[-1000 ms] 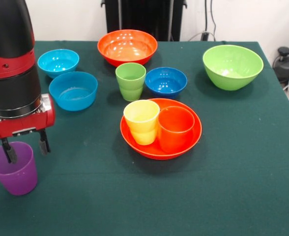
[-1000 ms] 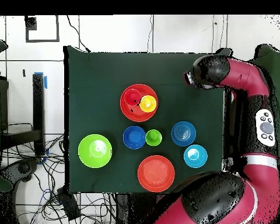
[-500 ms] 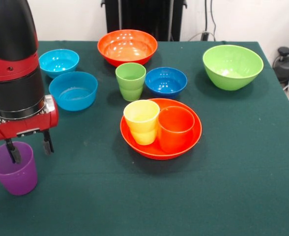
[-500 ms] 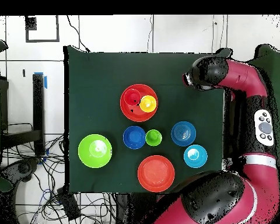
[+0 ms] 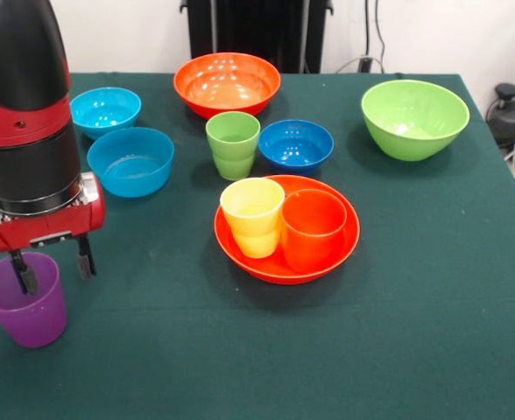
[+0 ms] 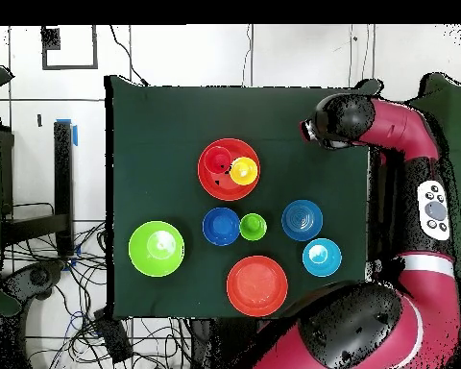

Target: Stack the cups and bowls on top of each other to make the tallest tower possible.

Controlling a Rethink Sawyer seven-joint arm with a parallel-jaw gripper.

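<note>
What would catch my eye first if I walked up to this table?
Probably the big red and black arm at the front view's left, its pincer open astride the right rim of a purple cup. Next, the orange bowl mid-table holding a yellow cup and an orange cup side by side.

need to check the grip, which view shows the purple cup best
The front view. There the purple cup stands upright at the table's edge, with the open gripper straddling its rim, one finger inside and one outside. In the overhead view the arm's wrist covers the cup completely.
</note>
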